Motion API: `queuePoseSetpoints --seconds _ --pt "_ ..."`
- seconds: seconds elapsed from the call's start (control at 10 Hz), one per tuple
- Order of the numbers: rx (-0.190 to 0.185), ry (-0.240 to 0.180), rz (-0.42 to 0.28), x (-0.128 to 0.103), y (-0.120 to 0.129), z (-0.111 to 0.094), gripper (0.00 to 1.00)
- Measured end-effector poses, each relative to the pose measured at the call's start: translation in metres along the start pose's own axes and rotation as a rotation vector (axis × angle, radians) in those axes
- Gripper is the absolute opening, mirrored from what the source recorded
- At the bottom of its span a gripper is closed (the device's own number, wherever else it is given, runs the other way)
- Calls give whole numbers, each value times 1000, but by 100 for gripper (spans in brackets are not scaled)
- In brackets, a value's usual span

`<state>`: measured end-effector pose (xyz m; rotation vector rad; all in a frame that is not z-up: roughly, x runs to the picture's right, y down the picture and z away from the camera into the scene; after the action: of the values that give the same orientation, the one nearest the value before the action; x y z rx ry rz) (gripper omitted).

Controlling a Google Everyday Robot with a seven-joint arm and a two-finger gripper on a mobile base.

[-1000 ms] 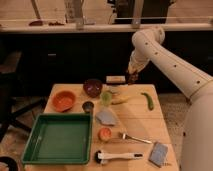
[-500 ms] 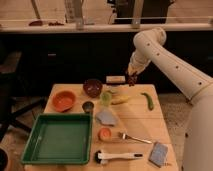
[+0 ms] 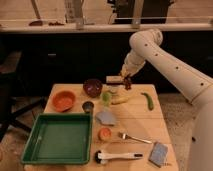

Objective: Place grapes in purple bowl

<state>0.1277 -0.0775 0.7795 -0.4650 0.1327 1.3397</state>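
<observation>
The gripper [image 3: 127,79] hangs above the far edge of the wooden table [image 3: 135,122], to the right of the purple bowl [image 3: 92,87] and clear of it. Its fingers are pinched tight on the grapes [image 3: 128,83], a small dark cluster dangling just below them, off the tabletop. Right of the purple bowl lie a banana [image 3: 120,100] and, farther right, a green pepper [image 3: 148,101]. The orange bowl [image 3: 64,100] sits to the purple bowl's left, a green tray [image 3: 57,139] nearer the camera.
</observation>
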Motion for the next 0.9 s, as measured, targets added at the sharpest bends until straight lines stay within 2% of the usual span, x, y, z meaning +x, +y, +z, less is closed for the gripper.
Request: queuePoseSetpoints --seconds 0.7,0.9 --pt "-111 15 -123 2 80 8 0" --pt "-150 1 -128 0 96 11 0"
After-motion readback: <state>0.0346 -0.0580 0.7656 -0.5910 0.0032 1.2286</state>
